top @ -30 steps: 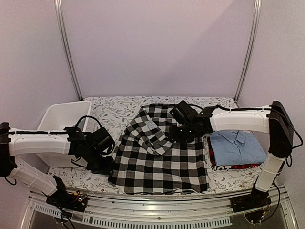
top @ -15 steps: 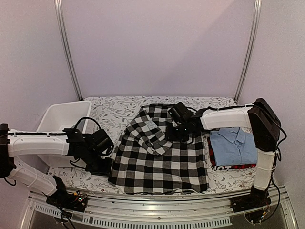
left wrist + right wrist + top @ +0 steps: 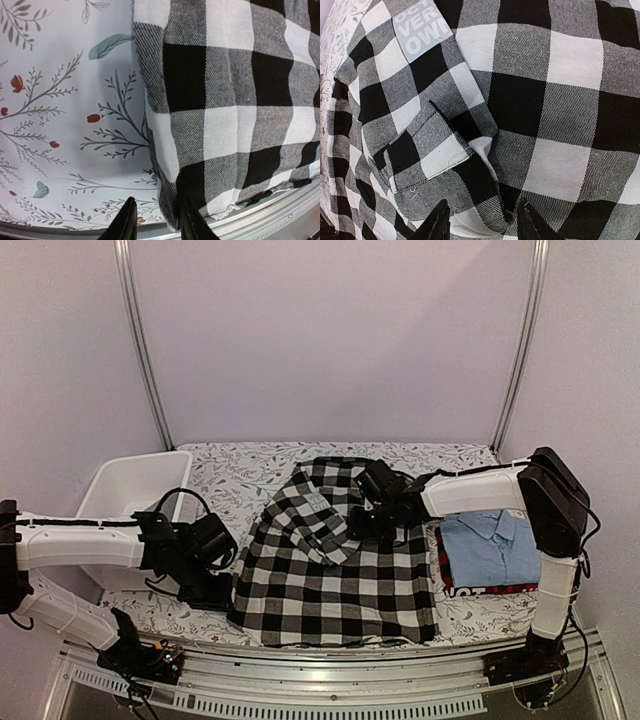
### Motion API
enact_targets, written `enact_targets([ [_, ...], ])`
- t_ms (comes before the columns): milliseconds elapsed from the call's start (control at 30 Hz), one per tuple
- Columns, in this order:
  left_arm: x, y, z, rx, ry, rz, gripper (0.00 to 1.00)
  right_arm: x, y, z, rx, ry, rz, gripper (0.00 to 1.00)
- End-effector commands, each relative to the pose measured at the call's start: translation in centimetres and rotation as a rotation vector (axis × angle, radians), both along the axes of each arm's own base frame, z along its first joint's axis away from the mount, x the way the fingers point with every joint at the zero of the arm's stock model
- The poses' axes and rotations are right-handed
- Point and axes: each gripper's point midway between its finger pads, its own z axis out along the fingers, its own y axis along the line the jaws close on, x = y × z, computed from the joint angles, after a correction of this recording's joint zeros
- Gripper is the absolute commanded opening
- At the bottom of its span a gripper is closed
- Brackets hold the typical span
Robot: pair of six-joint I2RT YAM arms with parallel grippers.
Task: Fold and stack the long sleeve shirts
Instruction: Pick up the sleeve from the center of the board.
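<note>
Top external: checked shirt (image 3: 335, 570) lies spread across the middle of the floral tablecloth (image 3: 240, 475). Left gripper (image 3: 159, 222) straddles its left hem, right gripper (image 3: 482, 220) a fold near the white lettering (image 3: 422, 30); I can't tell if either actually pinches.

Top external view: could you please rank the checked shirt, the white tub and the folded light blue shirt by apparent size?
1. checked shirt, clearly largest.
2. white tub, partly hidden by the left arm.
3. light blue shirt, folded, smallest.
</note>
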Motion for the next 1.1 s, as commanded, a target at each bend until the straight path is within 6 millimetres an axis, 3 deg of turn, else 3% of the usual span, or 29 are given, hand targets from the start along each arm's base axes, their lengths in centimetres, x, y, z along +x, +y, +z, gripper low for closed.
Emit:
enact_targets([
  [0,-0.4,-0.1,-0.1,-0.015,0.003,0.0,0.3,0.0,0.6,-0.8,0.019,0.006,0.003,0.43],
  [233,-0.2,-0.1,-0.1,-0.014,-0.007,0.008,0.3,-0.1,0.8,-1.5,0.027,0.022,0.003,0.28],
  [433,-0.2,-0.2,-0.4,-0.021,-0.005,0.002,0.31,0.4,1.2,-0.3,0.037,0.0,0.007,0.02],
  [700,-0.5,-0.7,-0.7,-0.052,0.01,-0.01,0.3,3.4,2.4,5.5,0.019,-0.176,0.049,0.0],
  [867,-0.7,-0.9,-0.9,-0.062,0.022,-0.014,0.18,5.0,3.5,9.7,0.028,-0.293,0.097,0.0],
  [967,-0.5,-1.3,-0.4,-0.072,0.013,-0.025,0.02,6.0,4.3,11.3,0.029,-0.335,0.11,0.0],
  [1067,-0.2,-1.8,0.3,-0.085,0.001,-0.046,0.0,7.7,4.7,13.9,-0.005,-0.425,0.116,0.0],
])
